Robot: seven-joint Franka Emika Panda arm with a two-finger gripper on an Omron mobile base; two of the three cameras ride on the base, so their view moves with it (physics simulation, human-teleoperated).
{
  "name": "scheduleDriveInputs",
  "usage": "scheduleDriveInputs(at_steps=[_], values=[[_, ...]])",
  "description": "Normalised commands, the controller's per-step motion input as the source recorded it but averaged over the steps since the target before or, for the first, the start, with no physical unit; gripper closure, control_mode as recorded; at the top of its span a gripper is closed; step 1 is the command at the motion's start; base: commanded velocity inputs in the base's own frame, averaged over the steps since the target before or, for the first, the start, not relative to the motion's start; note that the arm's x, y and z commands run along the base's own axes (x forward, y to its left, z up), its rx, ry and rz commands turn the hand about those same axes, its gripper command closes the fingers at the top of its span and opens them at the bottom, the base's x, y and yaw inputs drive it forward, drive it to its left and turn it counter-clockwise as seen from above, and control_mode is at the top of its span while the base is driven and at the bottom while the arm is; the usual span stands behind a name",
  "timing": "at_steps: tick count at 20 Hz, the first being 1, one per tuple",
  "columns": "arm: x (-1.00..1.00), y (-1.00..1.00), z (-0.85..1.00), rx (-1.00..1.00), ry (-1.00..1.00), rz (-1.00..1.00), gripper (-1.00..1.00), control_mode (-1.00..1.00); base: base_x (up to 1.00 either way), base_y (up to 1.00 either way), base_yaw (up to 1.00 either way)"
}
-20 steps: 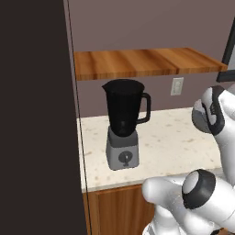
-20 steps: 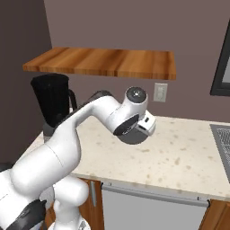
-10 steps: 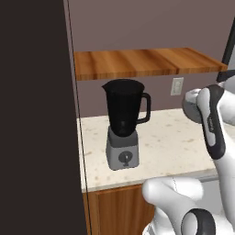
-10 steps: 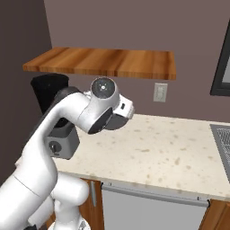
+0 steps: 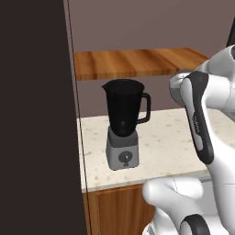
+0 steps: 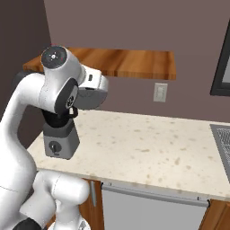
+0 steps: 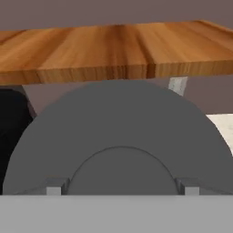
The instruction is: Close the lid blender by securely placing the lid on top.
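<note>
The carry step seems in hand: the lid (image 7: 120,145) sits close before the hand camera, apparently gripped with the fingertips showing at either side of its raised centre, and next must be centred over the open-topped blender (image 5: 123,124) standing on the counter (image 5: 170,142).

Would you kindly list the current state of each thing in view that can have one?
blender: upright on the counter, jar open at the top, no lid on it.
lid: a round grey disc close before the hand camera, off the jar, seemingly carried by the hand.
gripper: both fingertips visible, set wide apart about the lid's raised centre.
wall outlet: nothing plugged in.
</note>
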Motion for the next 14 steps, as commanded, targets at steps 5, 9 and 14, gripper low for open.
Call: scheduleDriveInputs(at_steps=[5,9,14], values=[[-0.05,0.81,0.99,-0.12,0.03,0.1,1.0,-1.0,0.0,0.0,0.0],[0.0,0.97,0.56,-0.04,0.12,0.09,1.0,-1.0,0.0,0.0,0.0],[0.14,0.87,0.01,0.0,0.02,0.07,1.0,-1.0,0.0,0.0,0.0]])
